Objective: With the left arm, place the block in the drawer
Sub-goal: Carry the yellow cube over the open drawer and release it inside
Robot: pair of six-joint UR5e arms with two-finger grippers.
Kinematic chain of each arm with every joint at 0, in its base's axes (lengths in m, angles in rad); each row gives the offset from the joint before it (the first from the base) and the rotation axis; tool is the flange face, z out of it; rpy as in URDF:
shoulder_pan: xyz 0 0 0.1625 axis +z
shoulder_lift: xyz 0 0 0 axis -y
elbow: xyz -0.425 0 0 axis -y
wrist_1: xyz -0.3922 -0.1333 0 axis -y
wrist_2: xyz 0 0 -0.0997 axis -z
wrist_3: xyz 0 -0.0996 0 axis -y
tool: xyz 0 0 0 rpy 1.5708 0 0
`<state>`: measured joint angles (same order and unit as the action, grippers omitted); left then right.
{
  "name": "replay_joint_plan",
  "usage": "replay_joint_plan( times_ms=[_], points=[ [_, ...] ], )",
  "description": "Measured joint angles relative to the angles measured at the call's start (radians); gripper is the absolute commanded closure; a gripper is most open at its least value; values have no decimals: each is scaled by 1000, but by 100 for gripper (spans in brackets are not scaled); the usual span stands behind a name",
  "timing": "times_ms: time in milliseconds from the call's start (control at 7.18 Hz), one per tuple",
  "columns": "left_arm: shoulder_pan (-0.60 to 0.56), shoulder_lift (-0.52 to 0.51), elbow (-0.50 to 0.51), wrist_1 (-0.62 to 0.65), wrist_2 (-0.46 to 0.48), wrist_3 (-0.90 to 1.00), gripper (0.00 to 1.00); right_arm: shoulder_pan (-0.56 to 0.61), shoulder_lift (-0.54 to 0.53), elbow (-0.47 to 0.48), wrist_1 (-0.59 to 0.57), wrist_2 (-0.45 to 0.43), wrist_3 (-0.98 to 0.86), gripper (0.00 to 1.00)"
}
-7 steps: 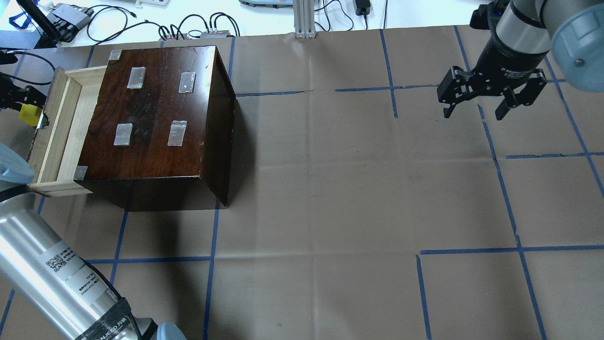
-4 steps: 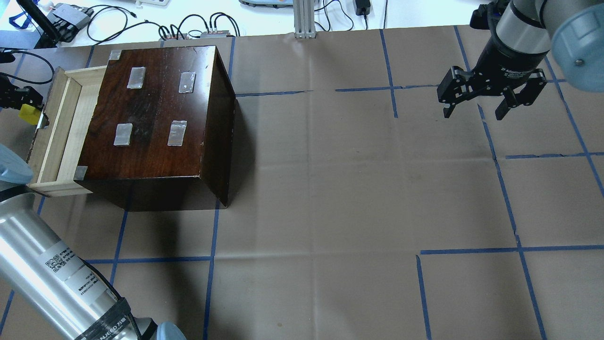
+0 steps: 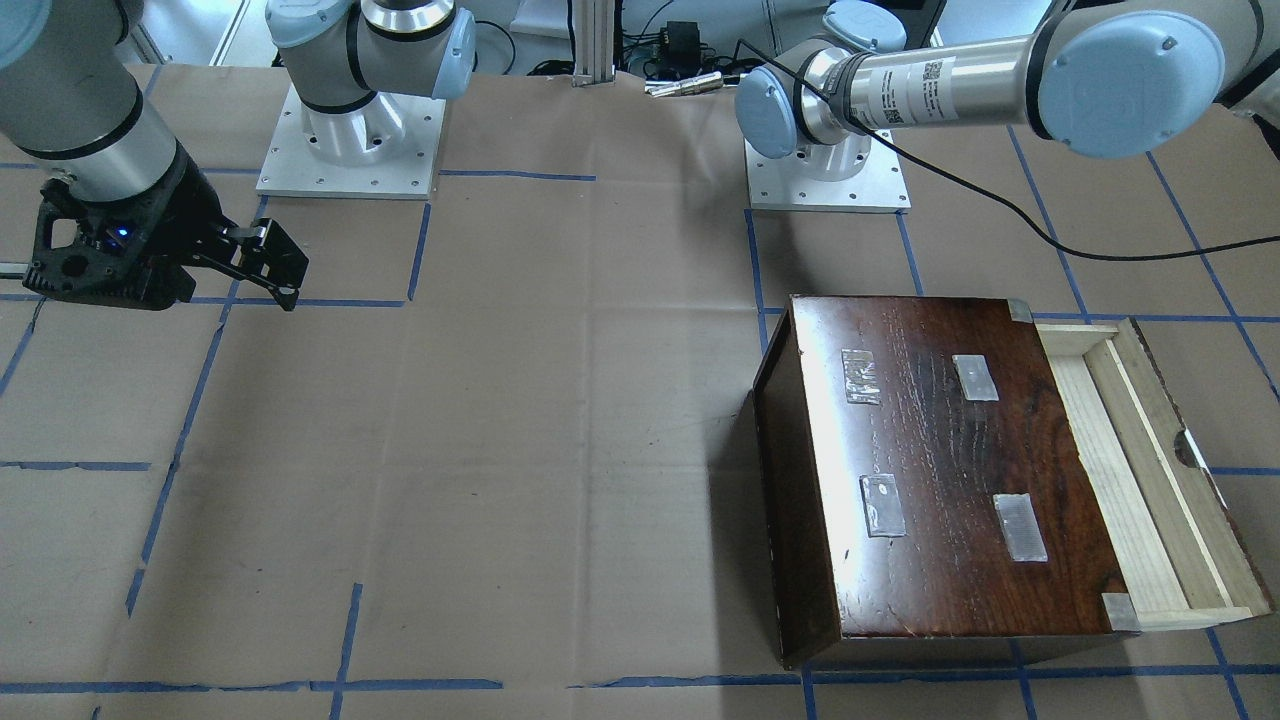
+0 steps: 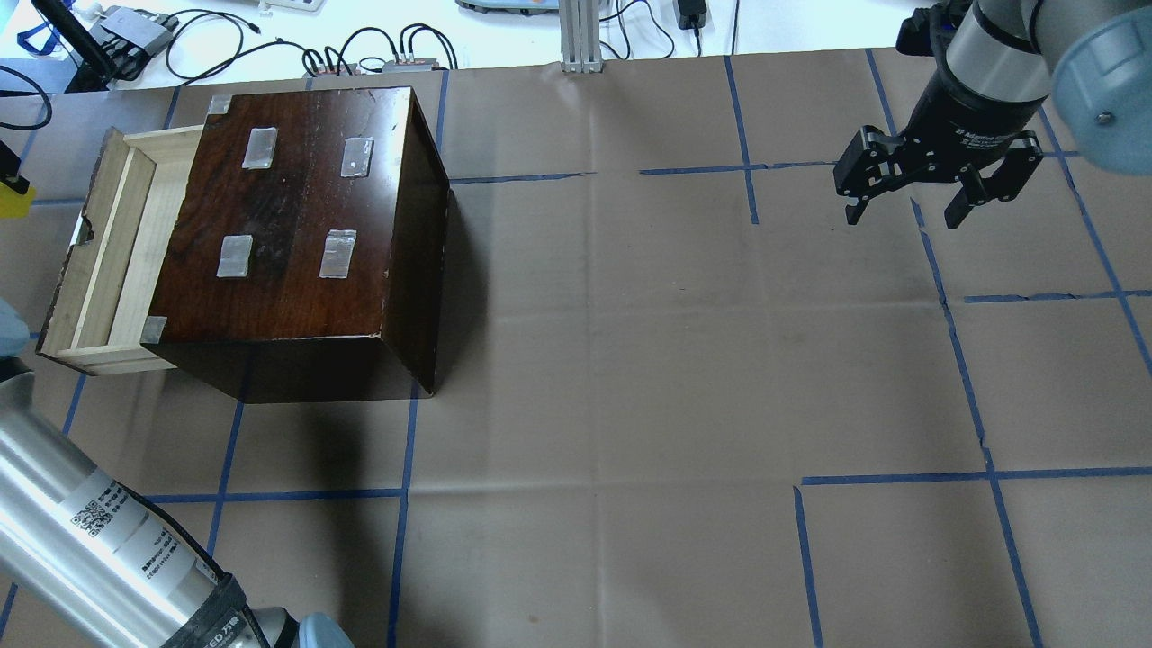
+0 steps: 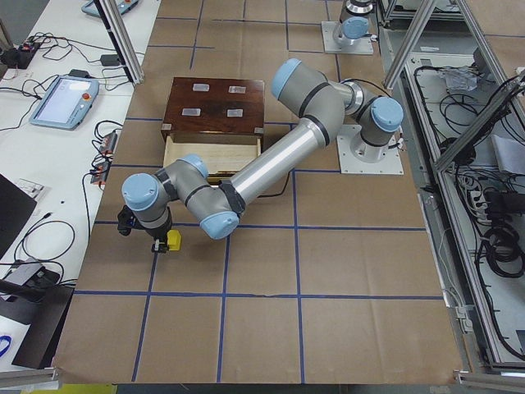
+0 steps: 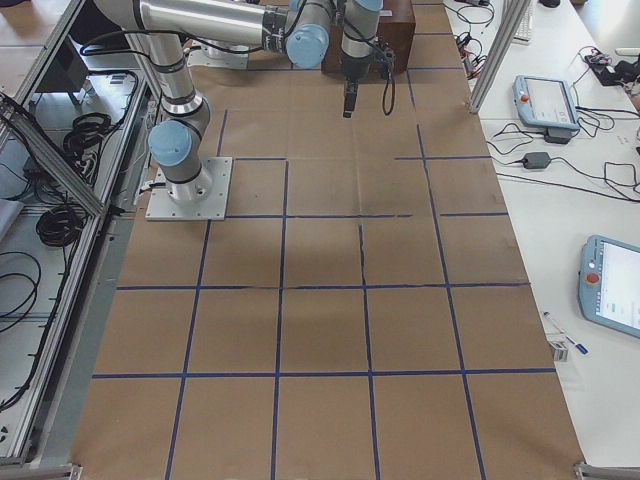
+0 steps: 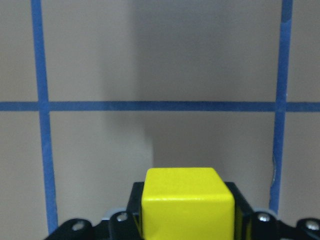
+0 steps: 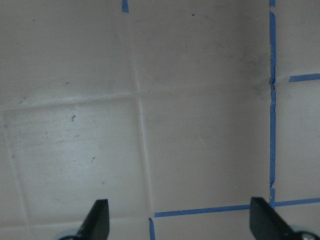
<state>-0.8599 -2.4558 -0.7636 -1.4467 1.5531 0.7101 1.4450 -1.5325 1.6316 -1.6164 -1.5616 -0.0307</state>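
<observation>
At the far left edge of the overhead view sits one block (image 4: 13, 200), a small yellow cube, pinched between the fingers of the left gripper (image 7: 186, 227). The wrist view shows it clamped from both sides over brown paper crossed by blue tape lines (image 7: 165, 106). It is held up clear of the paper. It lies outside the drawer, left of the dark drawer front and apart from it.

Two arms are in view. The left arm (image 4: 90, 531) enters at the overhead view's lower left, and one loose black cable (image 3: 1000, 210) runs to it. The right arm (image 4: 990, 63) comes in at the upper right. Its right gripper (image 4: 903, 219) hangs over the table (image 4: 630, 405) with both fingers spread wide and only paper between them.

One dark-brown wooden box (image 4: 297, 207) stands in the upper left of the overhead view. Six tape patches show on its top: four in the middle area and two at corners. One drawer (image 4: 117, 243) is pulled out to the box's left. Only bare pale wood shows in the part that sticks out; the rest is hidden under the box top.
</observation>
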Motion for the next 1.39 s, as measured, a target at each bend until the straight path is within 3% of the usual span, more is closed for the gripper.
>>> replay_joint_plan(
  times_ms=[418,975,1392],
  points=[
    [-1,172,-117,-119,-3,-2,70,0,0,0,0,0,0,0],
    [-27,437,-429,-113,-9,-85,70,0,0,0,0,0,0,0],
    [-159,523,-560,-58,-10,-209,70,0,0,0,0,0,0,0]
  ],
)
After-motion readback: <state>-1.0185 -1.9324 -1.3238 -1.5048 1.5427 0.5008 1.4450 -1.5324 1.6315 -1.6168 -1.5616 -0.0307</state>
